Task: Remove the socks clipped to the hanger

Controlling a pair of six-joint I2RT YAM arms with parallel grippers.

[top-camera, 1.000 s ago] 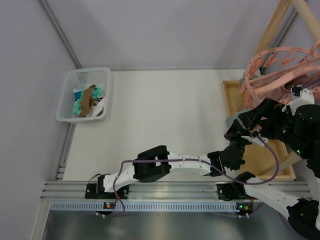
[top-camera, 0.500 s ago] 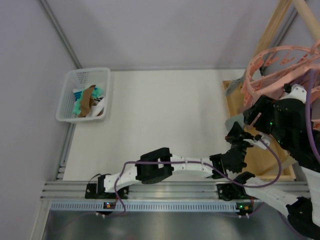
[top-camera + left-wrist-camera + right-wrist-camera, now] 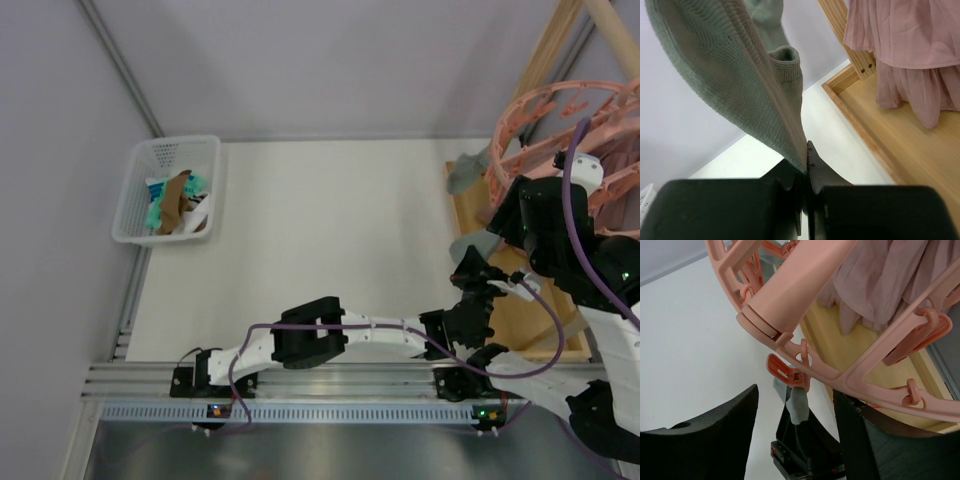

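Jaws of the right gripper (image 3: 795, 392), newly lowered to the hanger (image 3: 790, 295), narrow yet stand apart around the clip (image 3: 785, 372) whose grey-green sock (image 3: 740, 85) the left gripper (image 3: 805, 165) clamps, readying release.

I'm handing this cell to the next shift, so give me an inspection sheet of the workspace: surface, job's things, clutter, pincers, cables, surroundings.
Surface: white table, with a wooden tray at its right side.
Job's things: pink hanger hangs at far right; two grey-green socks hang from it; other socks lie in the basket.
Clutter: pink fabric hanging over the tray.
Pincers: left pincer shut on one grey-green sock's lower end; right pincer open, a finger on either side of that sock's clip.
Cables: purple cables run along both arms; the right one loops close to the hanger.
Surroundings: grey walls, wooden frame, metal rail at the near edge.
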